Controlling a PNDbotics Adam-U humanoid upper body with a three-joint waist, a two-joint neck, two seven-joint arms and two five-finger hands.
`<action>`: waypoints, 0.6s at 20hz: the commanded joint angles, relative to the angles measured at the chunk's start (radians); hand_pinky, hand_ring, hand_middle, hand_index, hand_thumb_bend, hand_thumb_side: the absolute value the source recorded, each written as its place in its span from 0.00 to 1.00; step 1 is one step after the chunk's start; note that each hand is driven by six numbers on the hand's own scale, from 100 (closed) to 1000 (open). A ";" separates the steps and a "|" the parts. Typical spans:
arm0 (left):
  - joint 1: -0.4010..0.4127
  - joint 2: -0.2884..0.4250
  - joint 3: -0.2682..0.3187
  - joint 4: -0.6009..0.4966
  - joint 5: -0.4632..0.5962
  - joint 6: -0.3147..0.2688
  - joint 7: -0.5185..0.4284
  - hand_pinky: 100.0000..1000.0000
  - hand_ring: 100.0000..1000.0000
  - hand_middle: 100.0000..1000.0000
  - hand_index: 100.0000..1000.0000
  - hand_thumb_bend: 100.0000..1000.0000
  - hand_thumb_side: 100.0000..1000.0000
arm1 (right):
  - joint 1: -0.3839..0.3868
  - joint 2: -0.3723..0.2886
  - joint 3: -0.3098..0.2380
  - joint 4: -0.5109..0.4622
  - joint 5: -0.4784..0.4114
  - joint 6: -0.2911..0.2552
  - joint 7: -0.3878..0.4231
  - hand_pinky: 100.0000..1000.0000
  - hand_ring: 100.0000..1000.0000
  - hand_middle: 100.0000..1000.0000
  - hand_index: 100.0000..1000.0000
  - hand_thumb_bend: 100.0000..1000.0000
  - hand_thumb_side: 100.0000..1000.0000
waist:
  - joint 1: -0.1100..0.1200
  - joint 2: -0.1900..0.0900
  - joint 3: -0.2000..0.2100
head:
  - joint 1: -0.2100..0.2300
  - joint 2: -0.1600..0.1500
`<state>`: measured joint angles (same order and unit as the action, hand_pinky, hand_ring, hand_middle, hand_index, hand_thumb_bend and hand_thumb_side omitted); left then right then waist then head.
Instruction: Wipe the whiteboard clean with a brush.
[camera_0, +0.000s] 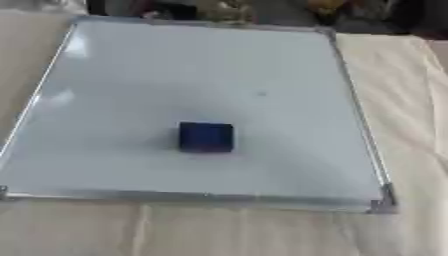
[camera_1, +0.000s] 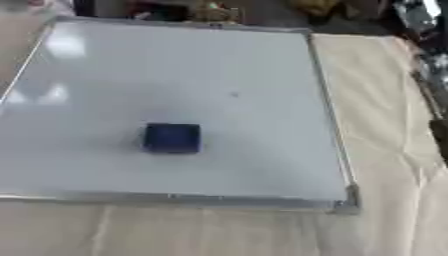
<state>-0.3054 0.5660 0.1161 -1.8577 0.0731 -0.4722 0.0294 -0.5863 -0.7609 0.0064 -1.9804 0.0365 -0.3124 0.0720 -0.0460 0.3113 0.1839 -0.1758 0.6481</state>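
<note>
Left eye view shows the whiteboard (camera_0: 262, 65) lying flat on a table covered in beige cloth (camera_0: 411, 100), its silver frame (camera_0: 359, 115) running round all four sides. My brush (camera_0: 206, 137), a small dark blue block, sits on the board, nearer its near edge than its far one and roughly midway between the left and right sides. It rests alone, with nothing touching it. A tiny faint mark (camera_0: 261, 93) shows on the white surface beyond the brush; I cannot make out what it is. Of my hands, only part of the right one appears, at the right edge of the right eye view, so I cannot tell whether their fingers are spread or curled. Dark clutter (camera_1: 210, 10) lies past the table's far edge.
</note>
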 joint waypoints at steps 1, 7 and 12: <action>-0.001 0.009 0.014 -0.020 0.009 0.010 -0.003 0.63 0.56 0.51 0.35 0.33 0.79 | -0.048 -0.027 0.037 -0.020 0.059 0.005 0.059 0.70 0.72 0.55 0.00 0.56 0.83 | 0.002 -0.023 0.002 | -0.007 -0.008; 0.001 -0.023 0.016 -0.020 0.019 0.033 -0.017 0.63 0.56 0.51 0.35 0.33 0.80 | -0.146 0.049 0.125 0.024 0.129 -0.003 0.166 0.71 0.73 0.56 0.00 0.56 0.82 | 0.000 -0.028 0.010 | -0.016 -0.022; -0.004 -0.076 0.028 -0.035 0.037 0.075 -0.023 0.63 0.56 0.51 0.35 0.33 0.80 | -0.206 0.114 0.185 0.096 0.233 -0.035 0.266 0.72 0.75 0.58 0.00 0.59 0.80 | -0.004 -0.028 0.015 | -0.019 -0.030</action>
<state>-0.2995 0.4845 0.1290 -1.8699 0.1023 -0.4092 0.0065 -0.7725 -0.6468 0.1852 -1.8973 0.2406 -0.3407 0.3143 -0.0534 0.3051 0.1976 -0.1908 0.6300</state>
